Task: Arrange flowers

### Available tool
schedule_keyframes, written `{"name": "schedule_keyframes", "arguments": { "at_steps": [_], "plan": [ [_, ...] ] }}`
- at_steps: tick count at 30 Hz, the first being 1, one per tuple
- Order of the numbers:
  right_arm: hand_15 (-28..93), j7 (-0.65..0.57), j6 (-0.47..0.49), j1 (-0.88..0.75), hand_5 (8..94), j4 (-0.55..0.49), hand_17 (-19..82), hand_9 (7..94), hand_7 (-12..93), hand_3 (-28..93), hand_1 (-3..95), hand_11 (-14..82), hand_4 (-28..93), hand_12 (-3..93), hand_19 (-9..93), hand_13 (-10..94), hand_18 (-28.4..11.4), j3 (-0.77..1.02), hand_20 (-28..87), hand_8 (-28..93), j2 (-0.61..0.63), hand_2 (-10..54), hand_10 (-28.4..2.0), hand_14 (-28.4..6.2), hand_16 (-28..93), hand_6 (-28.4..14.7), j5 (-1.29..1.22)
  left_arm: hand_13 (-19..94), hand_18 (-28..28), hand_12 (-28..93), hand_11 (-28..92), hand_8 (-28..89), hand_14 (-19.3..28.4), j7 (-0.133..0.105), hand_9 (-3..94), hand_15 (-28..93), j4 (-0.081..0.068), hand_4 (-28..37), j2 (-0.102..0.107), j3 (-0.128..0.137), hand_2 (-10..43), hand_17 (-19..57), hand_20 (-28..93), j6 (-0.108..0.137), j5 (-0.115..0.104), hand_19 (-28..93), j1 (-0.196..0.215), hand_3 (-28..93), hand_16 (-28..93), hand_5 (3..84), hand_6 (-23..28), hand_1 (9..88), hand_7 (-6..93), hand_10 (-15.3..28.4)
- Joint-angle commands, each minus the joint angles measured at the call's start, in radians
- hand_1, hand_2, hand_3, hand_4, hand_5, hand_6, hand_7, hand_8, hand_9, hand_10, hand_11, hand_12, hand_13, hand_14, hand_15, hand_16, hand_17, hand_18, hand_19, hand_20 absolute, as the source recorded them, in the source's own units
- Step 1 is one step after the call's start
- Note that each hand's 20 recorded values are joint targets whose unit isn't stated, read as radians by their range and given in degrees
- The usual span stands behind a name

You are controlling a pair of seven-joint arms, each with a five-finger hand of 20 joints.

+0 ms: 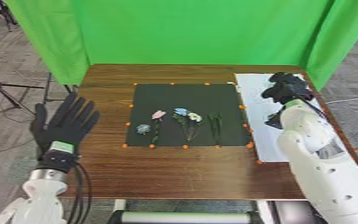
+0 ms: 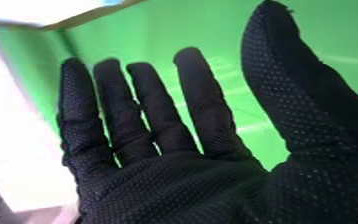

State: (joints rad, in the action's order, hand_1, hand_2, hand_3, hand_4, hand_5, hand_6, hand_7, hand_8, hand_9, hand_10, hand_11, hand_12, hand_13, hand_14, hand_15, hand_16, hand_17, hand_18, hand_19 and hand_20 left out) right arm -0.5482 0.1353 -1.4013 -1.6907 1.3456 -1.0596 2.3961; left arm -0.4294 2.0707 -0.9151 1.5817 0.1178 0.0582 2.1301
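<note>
Pink flower (image 1: 159, 114), head view: lies on the dark mat (image 1: 189, 95), between a small blue flower (image 1: 143, 129) and a pale blue flower (image 1: 181, 111); white flower (image 1: 194, 116) and green stems (image 1: 215, 129) lie alongside. My left hand (image 1: 63, 123): partly open, beside the mat. My right hand (image 1: 287, 87): above the white sheet (image 1: 266, 145).

Right wrist view: my right hand (image 2: 175, 187), fingers straight, thumb well apart, green curtain (image 2: 233, 30) behind.

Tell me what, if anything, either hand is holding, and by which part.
Nothing is held: the right hand is open and empty, and so is the left hand.
</note>
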Motion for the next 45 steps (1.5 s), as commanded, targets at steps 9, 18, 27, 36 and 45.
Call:
{"name": "schedule_keyframes", "arguments": {
  "at_steps": [9,18,27,36,45],
  "plan": [
    [27,-0.038,0.235,0.218,35.2,0.233,11,30.2,15,83,37.8,8.0,-28,12.8,54,18,-18.3,-0.056,18,-12,0.083,-9.5,-16.6,-17.8,7,-6.5,-0.109,26,14.1,10,21,-10,15.1,0.026,34.7,39,-0.003,-28.3,0.001,0.013,14.0,-5.3,9,-0.037,0.027,35,0.010,71,-7,37.0,6.2,24.5,14.2,13.5],
    [29,-0.084,0.248,0.198,38.1,0.262,14,33.0,17,84,44.2,10.1,-28,11.7,58,23,-19.4,-0.084,19,-13,0.073,-9.5,-16.1,-16.9,6,-5.7,-0.088,26,14.1,10,21,-10,15.0,0.035,34.9,39,-0.007,-28.3,0.001,0.012,13.9,-5.3,9,-0.050,0.048,34,0.009,71,-7,37.6,6.3,25.0,14.1,13.5],
    [36,-0.070,0.073,0.187,54.9,0.302,25,58.1,22,75,52.3,15.1,-28,11.8,68,50,-19.2,-0.166,21,-16,0.065,-9.5,-9.6,-11.4,10,1.2,-0.030,26,14.1,10,21,-10,15.1,0.039,34.5,39,-0.009,-28.3,-0.010,0.003,13.8,-5.3,9,-0.053,0.033,34,0.006,71,-7,36.7,6.1,25.2,13.9,13.4],
    [38,-0.046,-0.013,0.151,75.8,0.254,36,86.4,28,69,63.5,8.2,-28,37.1,86,72,-19.9,-0.174,40,0,0.078,-9.5,-7.0,-3.6,43,2.1,0.016,26,14.2,11,20,-10,14.9,0.047,32.8,38,-0.007,-28.3,-0.016,0.008,13.7,-5.4,9,-0.045,0.026,34,0.009,71,-7,35.0,5.5,25.3,14.0,13.2],
    [39,0.108,-0.113,0.178,79.2,0.075,36,89.6,28,71,63.6,7.6,-28,38.8,85,73,-19.6,-0.239,40,1,0.118,-9.5,-6.9,-3.8,44,2.6,0.063,26,14.2,11,20,-10,15.0,0.036,32.6,38,-0.001,-28.3,-0.018,0.022,13.6,-5.4,9,-0.040,0.033,34,0.024,71,-7,34.6,5.5,25.6,14.1,13.2]
  ]
}}
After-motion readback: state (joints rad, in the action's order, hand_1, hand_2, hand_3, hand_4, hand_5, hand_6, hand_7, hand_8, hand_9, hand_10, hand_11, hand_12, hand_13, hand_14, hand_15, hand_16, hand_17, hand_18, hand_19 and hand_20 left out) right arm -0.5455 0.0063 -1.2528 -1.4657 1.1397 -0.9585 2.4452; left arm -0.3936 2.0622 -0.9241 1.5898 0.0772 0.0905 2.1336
